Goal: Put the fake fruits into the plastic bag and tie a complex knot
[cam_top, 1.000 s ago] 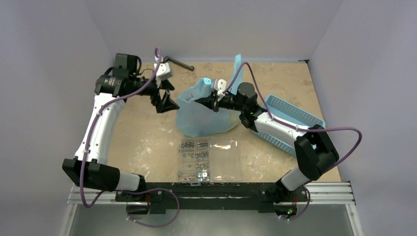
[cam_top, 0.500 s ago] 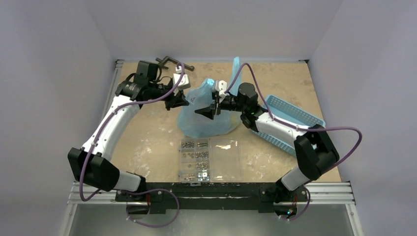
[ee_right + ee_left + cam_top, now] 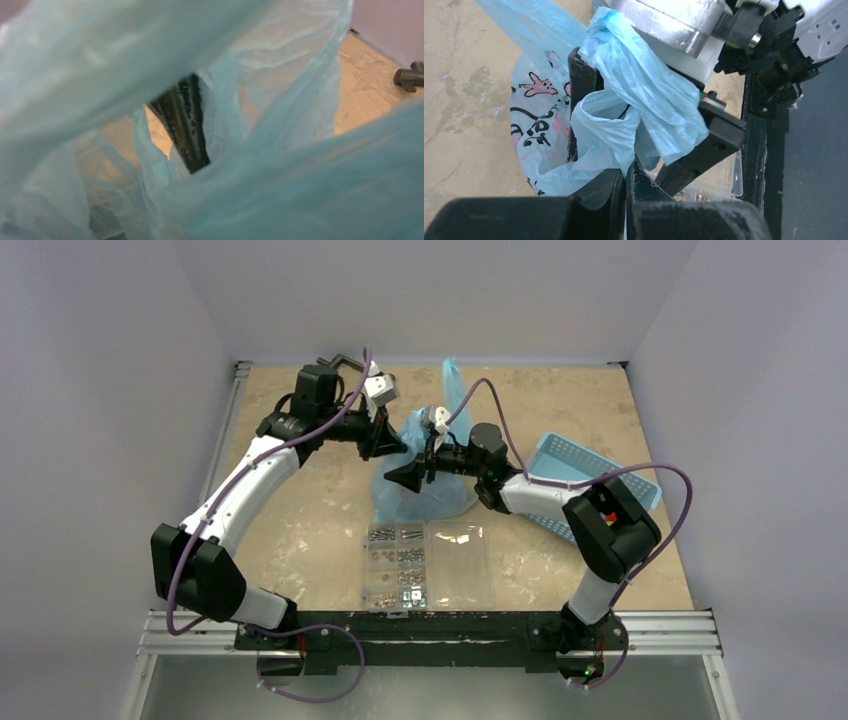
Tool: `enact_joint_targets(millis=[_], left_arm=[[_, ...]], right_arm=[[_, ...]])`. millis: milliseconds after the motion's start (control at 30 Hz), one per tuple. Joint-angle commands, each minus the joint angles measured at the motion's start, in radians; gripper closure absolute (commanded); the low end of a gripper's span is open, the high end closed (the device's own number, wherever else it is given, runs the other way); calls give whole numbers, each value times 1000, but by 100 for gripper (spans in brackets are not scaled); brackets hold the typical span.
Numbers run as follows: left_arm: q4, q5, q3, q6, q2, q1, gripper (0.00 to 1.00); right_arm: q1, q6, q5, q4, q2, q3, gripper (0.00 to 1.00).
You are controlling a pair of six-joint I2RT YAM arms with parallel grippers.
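Note:
The light-blue plastic bag [image 3: 430, 495] stands mid-table, one handle [image 3: 452, 380] sticking up behind it. Its cartoon print [image 3: 536, 130] shows in the left wrist view. My left gripper [image 3: 393, 443] [image 3: 626, 175] is shut, pinching a bunched fold of bag plastic [image 3: 604, 130] at the bag's top. My right gripper [image 3: 407, 477] is right beside it, open, with another handle strip [image 3: 649, 90] draped across its spread fingers [image 3: 711, 145]. Blue film fills the right wrist view, with a black finger [image 3: 186, 125], the table top and the metal tool showing through the gaps. The fake fruits are hidden. I cannot make out a knot.
A blue slotted basket [image 3: 615, 475] lies to the right, under the right arm. A clear compartment box [image 3: 430, 565] of screws sits just in front of the bag. A dark metal tool [image 3: 345, 362] [image 3: 410, 76] lies at the table's back edge.
The left gripper swung right from the open table to the bag top and shut on the plastic. The right gripper let go, opened and moved slightly left. The upright handle shifted left.

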Motion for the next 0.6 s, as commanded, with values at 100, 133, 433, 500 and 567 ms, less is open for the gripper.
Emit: enact_joint_targets(millis=[100, 133, 433, 500, 567], left_arm=[[11, 94, 40, -42, -37, -9, 91], [-64, 108, 62, 5, -49, 5, 77], [-217, 56, 177, 105, -78, 113, 19], [-183, 7, 234, 29, -29, 74, 15], [-141, -9, 287, -74, 25, 46, 14]], right_arm=[[2, 26, 34, 57, 5, 12, 68], [1, 14, 35, 50, -1, 0, 78], [1, -54, 42, 41, -18, -23, 96], [1, -77, 35, 36, -17, -22, 94], [1, -97, 31, 31, -23, -24, 94]])
